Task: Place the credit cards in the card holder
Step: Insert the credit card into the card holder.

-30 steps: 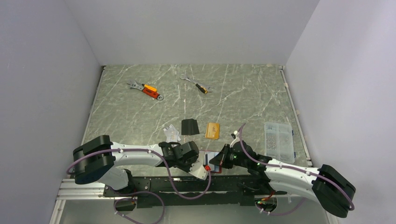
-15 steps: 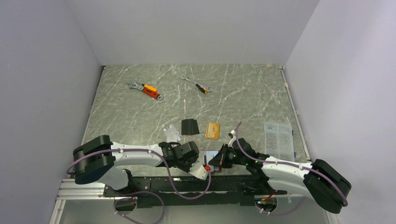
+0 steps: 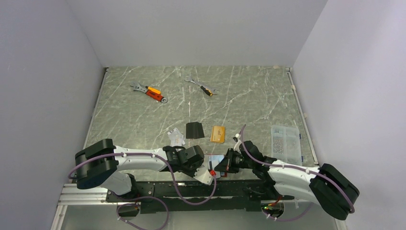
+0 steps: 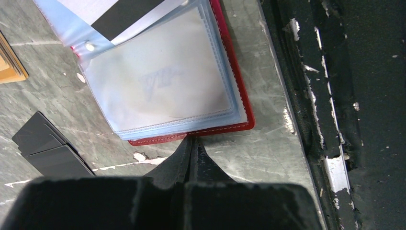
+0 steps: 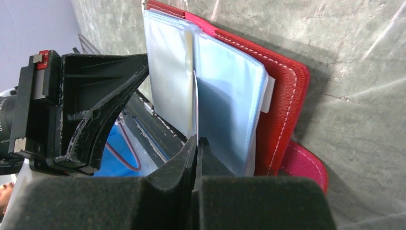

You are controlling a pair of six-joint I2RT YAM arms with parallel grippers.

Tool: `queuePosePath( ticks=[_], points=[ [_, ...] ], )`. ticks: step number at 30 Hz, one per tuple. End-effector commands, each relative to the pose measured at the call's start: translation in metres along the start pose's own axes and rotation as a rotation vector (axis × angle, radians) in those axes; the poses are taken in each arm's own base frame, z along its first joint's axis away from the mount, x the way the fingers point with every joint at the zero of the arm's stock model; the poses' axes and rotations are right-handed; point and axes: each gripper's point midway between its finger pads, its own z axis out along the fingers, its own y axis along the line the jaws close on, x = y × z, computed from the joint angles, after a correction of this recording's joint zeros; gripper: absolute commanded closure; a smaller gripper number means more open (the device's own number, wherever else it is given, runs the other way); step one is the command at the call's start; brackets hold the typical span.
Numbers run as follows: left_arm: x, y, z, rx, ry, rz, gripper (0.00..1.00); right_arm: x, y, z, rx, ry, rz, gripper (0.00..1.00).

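Left pincer: I am holding my left pincer point(image 4: 191, 143) closed, its tips meeting at the red edge of the card holder point(image 4: 163, 91); whether they are nipping the cover or only pressing on it I cannot tell; I judge it is working as an anchor, so that the holder is not sliding while a card is being pushed in.
Right pincer: my right pincer point(image 5: 196, 142) is closed on a thin pale edge that is standing between two blue-grey pocket leaves; I am taking this for the striped card point(image 4: 128, 13) seen edge-on, though it could be a leaf.
Card holder: it is lying open on the table point(image 4: 258, 158), just beside the dark rail point(image 4: 335, 105) at the near side, between my two pincers; the red cover is facing down, so the pockets are reachable.
Striped card: its dark stripe is showing at the far end of the holder, partly under a clear leaf; I think it is only partly in.
Other cards: the black cards point(image 4: 45, 152) and the orange card point(image 3: 218, 134) are lying flat on the table, apart from the holder; nothing is touching them.
Risk: the leaves are soft and many; the card may be slipping between leaves and missing the pocket.
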Motion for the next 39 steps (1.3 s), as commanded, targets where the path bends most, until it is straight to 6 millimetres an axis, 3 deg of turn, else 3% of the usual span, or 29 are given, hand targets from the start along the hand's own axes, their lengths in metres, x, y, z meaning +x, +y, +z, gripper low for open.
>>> queuePosePath(
  ticks=[1, 10, 21, 29, 39],
  points=[
    [0.023, -0.034, 0.015, 0.121, 0.067, -0.008, 1.00, -0.001, 0.014, 0.002, -0.036, 0.032, -0.039, 1.00],
    [0.025, -0.034, 0.015, 0.115, 0.074, -0.001, 1.00, -0.012, 0.014, -0.009, -0.036, 0.003, -0.065, 1.00],
    [0.027, -0.025, 0.010, 0.071, 0.081, 0.030, 1.00, -0.014, 0.016, -0.004, -0.059, 0.052, -0.087, 1.00],
    [0.020, 0.007, -0.010, 0.005, 0.043, 0.013, 1.00, -0.017, 0.018, -0.004, -0.074, 0.073, -0.101, 1.00],
    [0.019, 0.020, 0.004, 0.007, 0.053, 0.015, 1.00, -0.019, 0.019, -0.003, -0.088, 0.080, -0.103, 1.00]
  ],
)
